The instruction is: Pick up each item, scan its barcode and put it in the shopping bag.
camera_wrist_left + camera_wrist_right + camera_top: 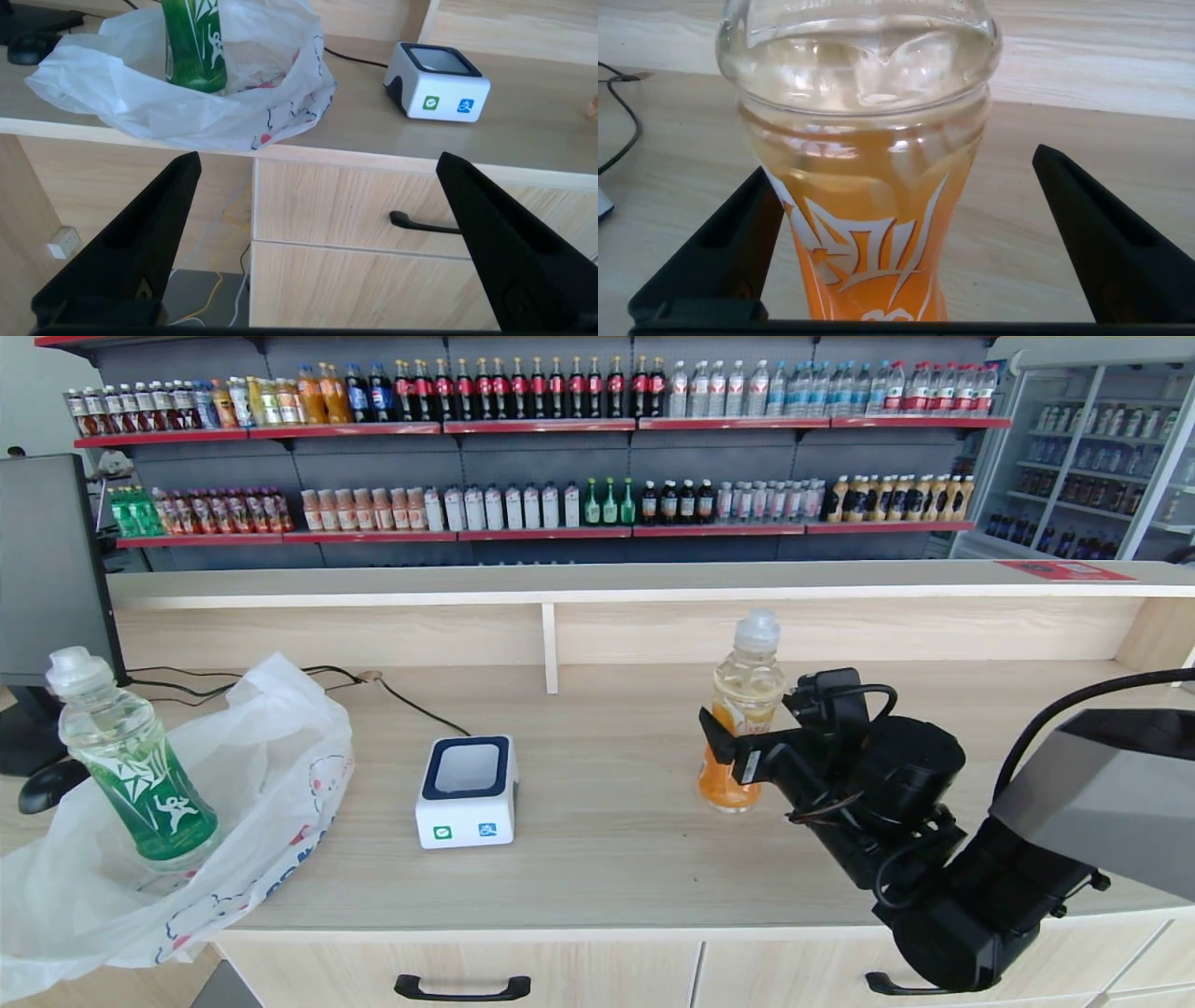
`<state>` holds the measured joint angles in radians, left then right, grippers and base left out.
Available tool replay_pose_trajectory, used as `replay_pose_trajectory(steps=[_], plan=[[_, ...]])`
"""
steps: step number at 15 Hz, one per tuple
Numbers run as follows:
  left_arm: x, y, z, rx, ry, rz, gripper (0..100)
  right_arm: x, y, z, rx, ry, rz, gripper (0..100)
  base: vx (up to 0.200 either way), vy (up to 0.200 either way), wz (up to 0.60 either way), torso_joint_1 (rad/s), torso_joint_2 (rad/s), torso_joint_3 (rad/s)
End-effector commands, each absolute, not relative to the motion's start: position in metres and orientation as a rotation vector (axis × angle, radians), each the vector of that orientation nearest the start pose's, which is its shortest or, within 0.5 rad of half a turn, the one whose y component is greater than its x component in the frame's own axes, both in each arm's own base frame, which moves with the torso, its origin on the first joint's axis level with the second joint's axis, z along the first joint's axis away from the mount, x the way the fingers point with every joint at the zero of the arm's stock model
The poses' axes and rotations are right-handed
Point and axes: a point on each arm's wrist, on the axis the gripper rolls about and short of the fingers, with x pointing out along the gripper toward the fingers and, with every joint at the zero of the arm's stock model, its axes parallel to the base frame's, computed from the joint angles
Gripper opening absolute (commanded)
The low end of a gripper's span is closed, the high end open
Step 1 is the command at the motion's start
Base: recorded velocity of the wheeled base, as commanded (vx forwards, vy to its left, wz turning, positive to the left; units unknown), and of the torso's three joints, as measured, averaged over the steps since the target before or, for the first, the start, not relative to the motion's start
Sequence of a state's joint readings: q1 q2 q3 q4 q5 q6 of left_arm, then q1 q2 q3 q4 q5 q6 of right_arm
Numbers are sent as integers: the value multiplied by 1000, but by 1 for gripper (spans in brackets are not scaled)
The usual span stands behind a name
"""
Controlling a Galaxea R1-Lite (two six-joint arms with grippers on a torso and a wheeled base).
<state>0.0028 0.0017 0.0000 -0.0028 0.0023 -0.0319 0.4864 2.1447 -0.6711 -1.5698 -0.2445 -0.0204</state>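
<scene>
An orange-drink bottle [744, 709] [868, 215] with a white cap stands upright on the wooden counter [607, 840], right of centre. My right gripper [742, 747] [906, 168] is open, with one finger on each side of the bottle's lower half and a gap on at least one side. A green-labelled bottle [140, 765] [194, 47] stands inside the white shopping bag [280, 728] [271, 103] at the counter's left end. The white barcode scanner [467, 791] [439, 82] sits between bag and orange bottle. My left gripper [320, 161] hangs open and empty in front of the counter's front edge, facing the drawers.
A monitor [47, 569] and a mouse [47, 784] stand at the far left, with a cable [411, 705] running to the scanner. A raised ledge [597, 583] borders the back of the counter. Drawer handles [462, 987] [425, 224] sit below its front. Drink shelves line the far wall.
</scene>
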Motion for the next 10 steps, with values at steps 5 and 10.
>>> replay_pose_trajectory(steps=[5,10], plan=[[-23,0,76,-32,0,6,100,321,168,93,22,-97,206,100,0,0,0,0,0,0],[-23,0,76,-35,-2,6,100,325,171,99,35,-126,196,100,0,0,0,0,0,0]])
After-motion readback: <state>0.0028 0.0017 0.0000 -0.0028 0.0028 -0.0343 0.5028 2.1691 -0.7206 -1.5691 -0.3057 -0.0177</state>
